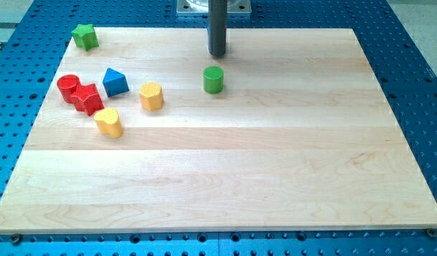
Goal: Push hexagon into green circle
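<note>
The yellow hexagon block (151, 95) lies on the wooden board (225, 185), left of centre. The green circle block (213, 80) stands to its right, a clear gap between them. My tip (217, 55) is at the view's top centre, just above the green circle and apart from it, well to the right of the hexagon.
A blue triangle block (115, 82) lies left of the hexagon. A red circle block (68, 87) and a red star-like block (87, 98) touch at the left. A yellow heart block (109, 122) lies below them. A green star block (85, 35) sits at the top left corner.
</note>
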Available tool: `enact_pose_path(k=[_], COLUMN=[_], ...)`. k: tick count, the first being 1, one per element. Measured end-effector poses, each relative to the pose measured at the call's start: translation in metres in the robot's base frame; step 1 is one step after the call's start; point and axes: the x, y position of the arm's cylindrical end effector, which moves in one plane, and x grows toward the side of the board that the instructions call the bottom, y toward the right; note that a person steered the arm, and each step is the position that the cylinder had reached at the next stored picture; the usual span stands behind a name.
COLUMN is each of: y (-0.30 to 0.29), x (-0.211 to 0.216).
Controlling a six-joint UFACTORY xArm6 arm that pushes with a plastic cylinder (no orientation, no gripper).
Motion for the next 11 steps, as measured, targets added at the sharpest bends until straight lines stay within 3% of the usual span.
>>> enact_pose_path(k=[2, 3, 4, 5, 6, 7, 8, 9, 10, 11], y=[0.002, -0.026, -0.095, -0.17, -0.186, -0.178, -0.132, -0.134, -0.122, -0.095], x=[0.0, 0.009, 0.027, 0.066, 0.123, 0.15, 0.145, 0.164, 0.152, 0.098])
